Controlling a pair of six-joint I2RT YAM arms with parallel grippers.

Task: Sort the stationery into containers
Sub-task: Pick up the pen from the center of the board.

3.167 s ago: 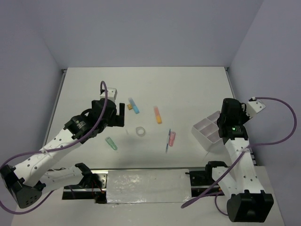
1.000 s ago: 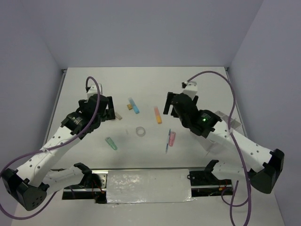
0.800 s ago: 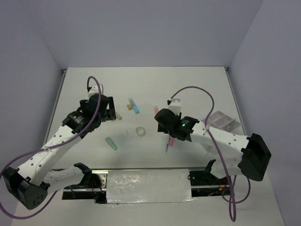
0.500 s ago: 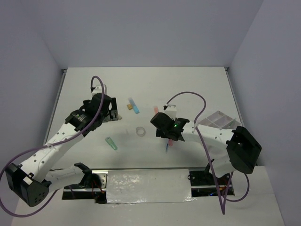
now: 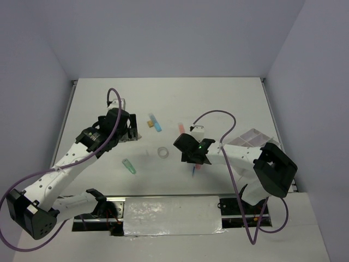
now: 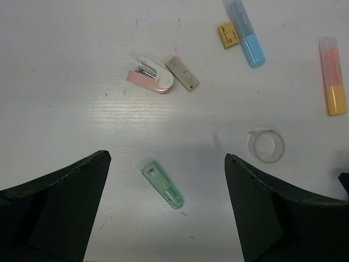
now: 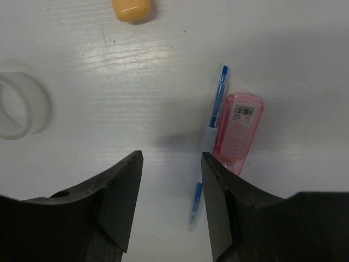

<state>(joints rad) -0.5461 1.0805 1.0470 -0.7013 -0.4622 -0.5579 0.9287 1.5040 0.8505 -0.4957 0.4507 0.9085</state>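
Underneath everything, the white table (image 5: 218, 103). At its right side, the white divided tray (image 5: 255, 135), partly hidden behind the right arm (image 5: 240, 155); cannot tell what lies in its compartments. All visible stationery out on the bare table, well apart from the tray.

Over the left half, the left gripper (image 5: 130, 130), jaws spread wide, pinching nothing. Near the middle, the right gripper (image 7: 172, 155), jaws standing half apart over bare table, closed on nothing.

Just beside one right finger (image 7: 223, 207), the pink marker (image 7: 235, 134), its near end hidden behind that finger. Pressed along its side, the thin blue pen (image 7: 210, 142).

Farther back, the blue marker (image 6: 245, 34) and the orange marker (image 6: 332, 76), apart from each other. Nearer the left arm's base, the green marker (image 6: 162, 184), alone.

Between the two grippers, the clear tape ring (image 6: 266, 146), lying flat.

Just beside the blue marker, the tan eraser (image 6: 228, 36). Left of these, a pink-and-white piece (image 6: 150, 76) with a grey eraser (image 6: 182, 80) against it.
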